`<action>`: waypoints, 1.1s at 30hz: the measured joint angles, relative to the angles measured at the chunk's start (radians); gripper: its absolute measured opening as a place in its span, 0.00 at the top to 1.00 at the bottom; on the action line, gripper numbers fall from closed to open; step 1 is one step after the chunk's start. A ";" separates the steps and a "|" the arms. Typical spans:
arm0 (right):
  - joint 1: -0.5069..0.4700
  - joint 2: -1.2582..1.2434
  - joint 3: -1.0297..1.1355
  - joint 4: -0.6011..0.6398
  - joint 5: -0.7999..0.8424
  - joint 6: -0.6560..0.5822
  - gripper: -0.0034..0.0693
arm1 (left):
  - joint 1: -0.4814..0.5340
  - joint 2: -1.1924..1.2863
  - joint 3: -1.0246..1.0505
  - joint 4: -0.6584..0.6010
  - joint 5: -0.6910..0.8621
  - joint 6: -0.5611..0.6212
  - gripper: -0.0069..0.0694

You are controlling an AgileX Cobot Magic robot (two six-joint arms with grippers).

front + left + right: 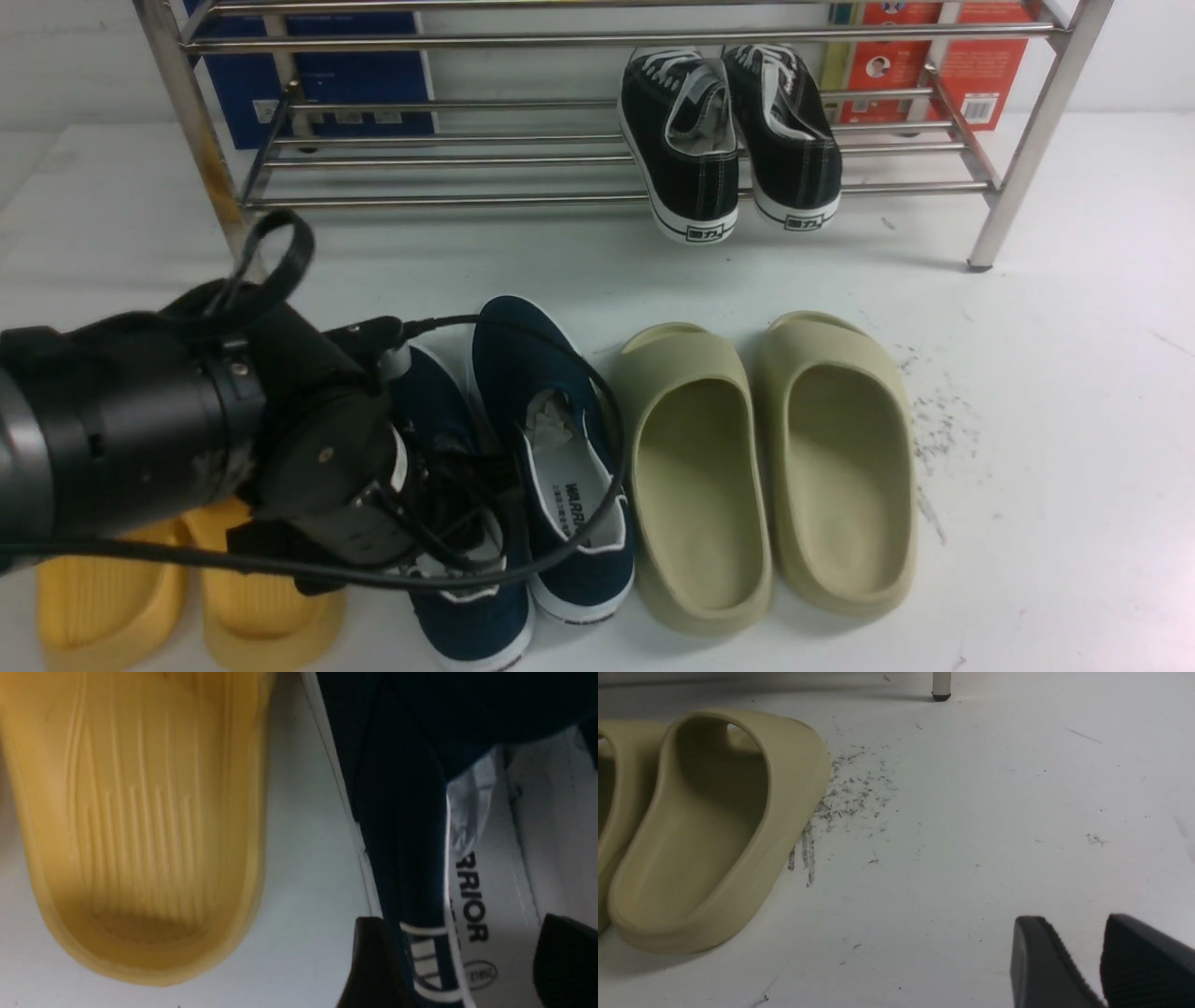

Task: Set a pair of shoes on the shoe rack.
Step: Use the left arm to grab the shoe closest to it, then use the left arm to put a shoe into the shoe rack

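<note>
My left hand (462, 926) sat wide open astride the side wall of a navy shoe (402, 812). My right hand (1078, 933) was narrowly parted, empty, above the worktop (971, 835).

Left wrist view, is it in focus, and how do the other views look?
Left wrist view: too close, the yellow slide and navy shoe look soft. Front view: the left arm near the lens is blurred; bright glints on the shoe rack rails. Right wrist view: fairly sharp, a soft shadow under the olive slide.
</note>
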 joint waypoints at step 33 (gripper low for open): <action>0.000 0.000 0.000 0.000 0.000 0.000 0.62 | 0.000 -0.169 -0.173 0.060 0.260 0.241 0.89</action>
